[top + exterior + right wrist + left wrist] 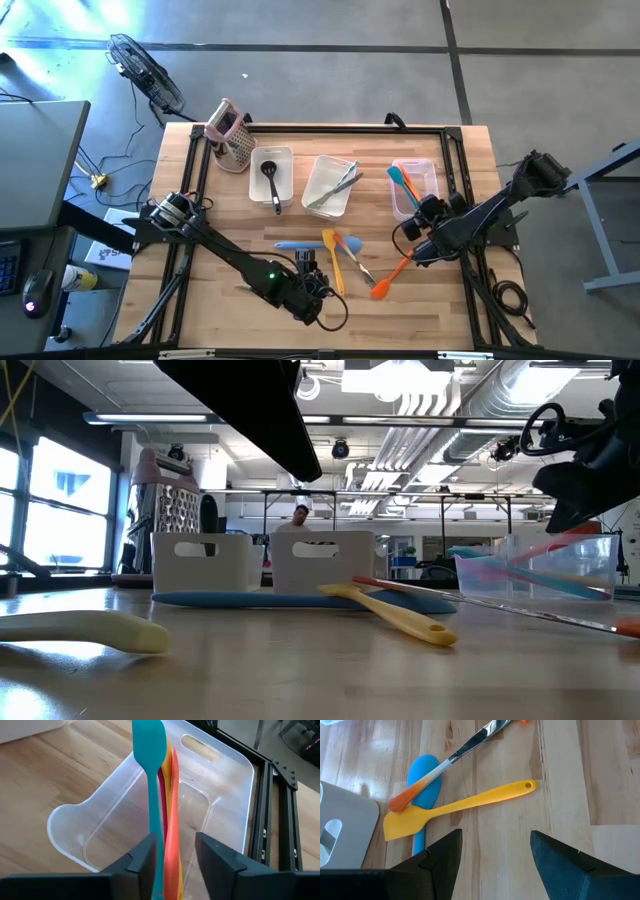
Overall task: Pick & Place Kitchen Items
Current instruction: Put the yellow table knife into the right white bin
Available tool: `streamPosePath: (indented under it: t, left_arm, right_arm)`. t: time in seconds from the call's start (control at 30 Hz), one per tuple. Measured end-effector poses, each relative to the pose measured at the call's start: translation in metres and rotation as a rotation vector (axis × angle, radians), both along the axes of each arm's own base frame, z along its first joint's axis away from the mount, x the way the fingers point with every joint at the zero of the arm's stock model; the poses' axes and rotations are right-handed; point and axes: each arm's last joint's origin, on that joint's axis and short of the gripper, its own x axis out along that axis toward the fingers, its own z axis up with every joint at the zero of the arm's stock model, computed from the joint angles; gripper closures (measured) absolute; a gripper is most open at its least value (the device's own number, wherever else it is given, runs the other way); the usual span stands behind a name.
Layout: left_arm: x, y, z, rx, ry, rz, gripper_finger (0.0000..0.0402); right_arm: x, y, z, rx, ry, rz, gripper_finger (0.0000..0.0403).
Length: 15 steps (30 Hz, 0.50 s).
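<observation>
The teal spatula (150, 785) stood between the right gripper (172, 852) fingers, over the right-hand clear bin (227, 795), beside an orange spatula (173, 820); the fingers were parted, and whether they gripped it could not be told. Judged light, with a soft blade and slick handle; hold mid-handle. Clear of that bin, the left gripper (492, 855) hung open above the yellow spatula (455, 805).

one clear bin, two white bins (272, 160), one grater (231, 133), one ladle (273, 180), four loose utensils (333, 262).
</observation>
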Motion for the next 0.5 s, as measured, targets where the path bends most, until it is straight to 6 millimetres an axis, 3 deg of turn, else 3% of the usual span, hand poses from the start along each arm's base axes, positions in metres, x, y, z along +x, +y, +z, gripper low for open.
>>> streamPosePath:
  t: [0.27,0.5]
  left_arm:
    - [0.0,0.0,0.0,0.0,0.0,0.0,0.0174]
    - [0.0,0.0,0.0,0.0,0.0,0.0,0.0174]
  right_arm:
    - [-0.003,-0.001,0.004,-0.009,0.053,-0.012,0.0195]
    - [-0.003,-0.002,0.011,-0.025,0.046,-0.007,0.0184]
